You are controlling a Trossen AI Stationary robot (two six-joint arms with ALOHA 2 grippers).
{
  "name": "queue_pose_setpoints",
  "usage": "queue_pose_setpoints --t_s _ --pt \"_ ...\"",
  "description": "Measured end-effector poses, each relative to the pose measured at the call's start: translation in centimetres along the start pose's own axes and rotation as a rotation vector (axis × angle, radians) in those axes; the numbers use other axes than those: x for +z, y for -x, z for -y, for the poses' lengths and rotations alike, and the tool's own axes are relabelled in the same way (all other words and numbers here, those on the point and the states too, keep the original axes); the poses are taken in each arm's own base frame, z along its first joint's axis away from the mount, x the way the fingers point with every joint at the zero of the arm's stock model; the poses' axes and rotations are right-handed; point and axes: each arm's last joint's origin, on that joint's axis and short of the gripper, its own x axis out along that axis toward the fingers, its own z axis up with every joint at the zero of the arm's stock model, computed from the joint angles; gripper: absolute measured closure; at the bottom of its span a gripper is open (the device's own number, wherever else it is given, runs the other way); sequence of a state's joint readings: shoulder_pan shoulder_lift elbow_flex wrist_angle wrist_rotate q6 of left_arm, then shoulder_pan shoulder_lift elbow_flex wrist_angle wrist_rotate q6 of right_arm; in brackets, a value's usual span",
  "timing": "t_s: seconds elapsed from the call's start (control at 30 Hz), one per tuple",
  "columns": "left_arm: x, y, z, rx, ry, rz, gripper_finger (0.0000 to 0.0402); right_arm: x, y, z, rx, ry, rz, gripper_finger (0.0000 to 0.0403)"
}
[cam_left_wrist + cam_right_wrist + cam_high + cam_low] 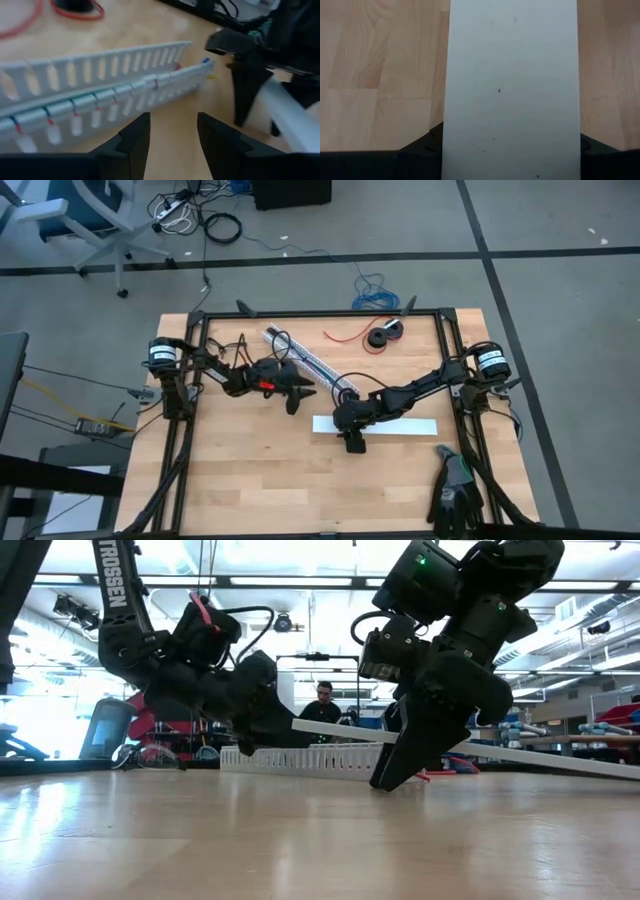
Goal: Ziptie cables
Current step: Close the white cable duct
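Fingers of the right gripper (354, 442) grasp a flat white strip (400, 426) near the counter's (250, 480) middle.
Left gripper (298, 395) hovers just beside the slotted white duct (100, 95) with fingers (132, 145) parted, empty; cables (95, 102) lie inside that duct, toward the far edge.

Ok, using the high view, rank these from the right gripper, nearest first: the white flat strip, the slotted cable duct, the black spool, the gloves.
1. White flat strip: held in the right gripper, running toward the right.
2. Slotted cable duct: up and left, beside the left gripper.
3. Black spool at the far edge and gloves at the near right corner: too close to call.
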State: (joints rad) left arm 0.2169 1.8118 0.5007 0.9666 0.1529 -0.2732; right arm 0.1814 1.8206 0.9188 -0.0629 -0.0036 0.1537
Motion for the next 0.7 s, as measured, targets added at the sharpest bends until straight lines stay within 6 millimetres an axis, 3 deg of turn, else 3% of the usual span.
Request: queue_pose_setpoints --t_s 0.23,0.5,0.7 --pt "0.8 0.0 0.3 0.021 -0.115 0.09 0.0229 0.0 0.0 0.0 -0.001 0.0 0.001 0.019" --pt "1.7 0.5 2.8 0.117 -0.307 0.154 0.0229 -0.1 0.0 0.0 -0.004 -0.009 -0.008 0.019" --pt "1.1 0.7 3.7 0.13 -0.337 0.083 0.0229 -0.1 0.0 0.1 -0.011 -0.038 -0.011 0.019"
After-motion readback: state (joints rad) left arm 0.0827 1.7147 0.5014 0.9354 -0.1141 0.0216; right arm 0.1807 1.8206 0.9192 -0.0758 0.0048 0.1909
